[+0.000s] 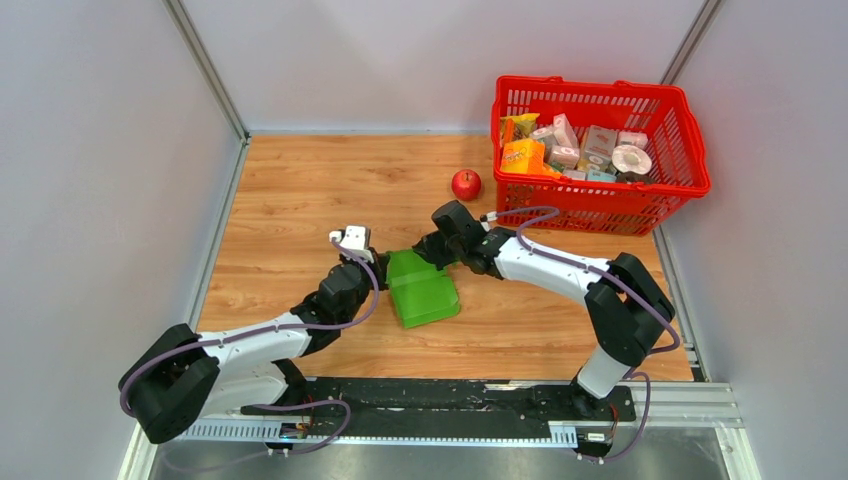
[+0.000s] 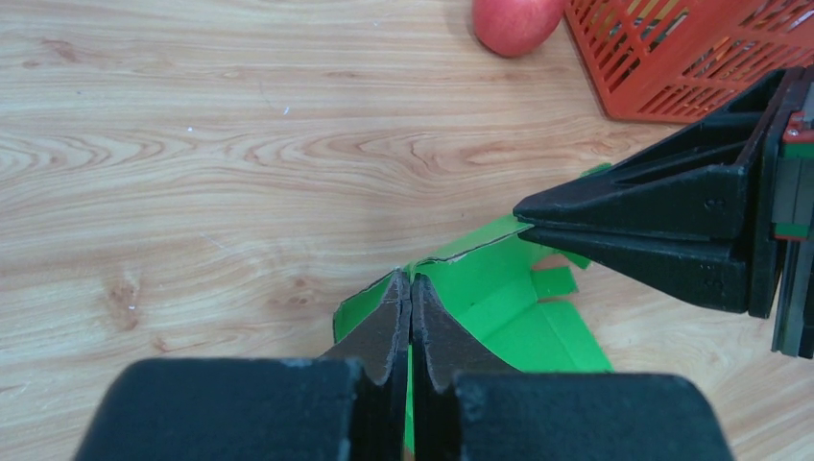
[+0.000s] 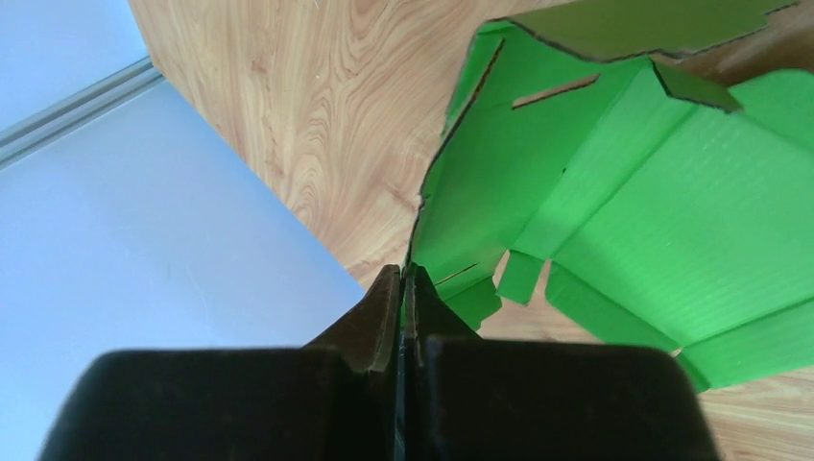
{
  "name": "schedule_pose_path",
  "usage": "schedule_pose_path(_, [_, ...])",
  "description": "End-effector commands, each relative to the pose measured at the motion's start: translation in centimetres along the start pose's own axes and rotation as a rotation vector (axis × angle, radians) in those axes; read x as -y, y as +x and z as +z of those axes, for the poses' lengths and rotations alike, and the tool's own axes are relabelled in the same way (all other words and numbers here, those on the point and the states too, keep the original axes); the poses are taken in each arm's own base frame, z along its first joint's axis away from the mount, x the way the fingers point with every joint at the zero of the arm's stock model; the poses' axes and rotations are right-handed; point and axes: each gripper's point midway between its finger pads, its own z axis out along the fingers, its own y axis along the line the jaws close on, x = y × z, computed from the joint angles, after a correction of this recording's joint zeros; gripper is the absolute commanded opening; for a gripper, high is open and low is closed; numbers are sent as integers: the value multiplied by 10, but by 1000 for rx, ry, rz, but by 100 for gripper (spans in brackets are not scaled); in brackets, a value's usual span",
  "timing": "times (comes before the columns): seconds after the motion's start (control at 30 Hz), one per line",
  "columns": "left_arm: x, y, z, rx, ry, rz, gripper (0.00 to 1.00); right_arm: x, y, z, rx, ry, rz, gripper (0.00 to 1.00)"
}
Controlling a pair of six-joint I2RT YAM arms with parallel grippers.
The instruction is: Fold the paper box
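Green paper box (image 1: 423, 290) on wooden table (image 1: 300, 200), left fingers (image 2: 384, 331) pinching one flap, right fingers (image 3: 377, 309) pinching another edge

The paper box (image 1: 425, 292) is a plain, bright green cardboard blank, only partly formed: its broad panel lies flat on the table (image 1: 300, 200), while the slotted flaps and tabs along its far side stand raised, brown at their cut edges. It sits just toward 6 o'clock of the table's middle, its length running from 11 to 5 o'clock. The raised edge is pinched at its 10 o'clock corner by the left gripper (image 2: 411, 288) and at 1 o'clock by the right gripper (image 3: 403, 283), both clamped on the card.
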Motion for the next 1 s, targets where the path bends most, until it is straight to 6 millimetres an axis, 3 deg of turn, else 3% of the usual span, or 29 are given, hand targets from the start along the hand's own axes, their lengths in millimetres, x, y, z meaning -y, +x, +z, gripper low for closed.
schedule_pose_path(0.0, [16, -22, -1, 68, 63, -40, 3, 2, 1, 2, 0, -3, -3, 0])
schedule_pose_path(0.07, [20, -16, -3, 33, 87, -39, 12, 0, -1, -1, 7, -12, -15, 0])
schedule_pose_path(0.1, [25, -19, -7, 33, 115, -37, 29, 3, -3, -1, 12, -10, -17, 0])
schedule_pose_path(0.23, [26, -12, -28, -10, 175, -22, 49, 7, -10, 0, 17, -65, -49, 0])
schedule_pose_path(0.27, [28, -24, -37, 23, 201, -28, 50, -4, -9, -6, 13, -131, -86, 0])
schedule_pose_path(0.3, [24, -24, -43, 19, 198, -21, 51, 4, -12, -4, 19, -130, -113, 0])
schedule_pose_path(0.33, [11, -13, -48, -32, 147, -1, 51, 7, -12, -4, 14, -139, -137, 0])
schedule_pose_path(0.4, [-4, -18, -60, -19, 95, -12, 49, -2, -9, -8, -4, -219, -175, 0])
schedule_pose_path(0.43, [-19, -5, -64, -64, 40, 0, 49, 12, -10, -5, -13, -212, -188, 0])
schedule_pose_path(0.47, [-24, -3, -66, -74, 24, -3, 49, 1, -9, -8, -24, -275, -193, 0])
schedule_pose_path(0.6, [-39, 27, -67, -179, -29, -12, 50, 5, -13, -7, -51, -311, -221, 0])
schedule_pose_path(0.7, [-38, 45, -62, -246, -18, -9, 51, 0, -15, -12, -84, -357, -213, 0])
schedule_pose_path(0.97, [-10, 54, -40, -261, 140, 72, 52, -8, -20, -22, -117, -391, -187, 0])
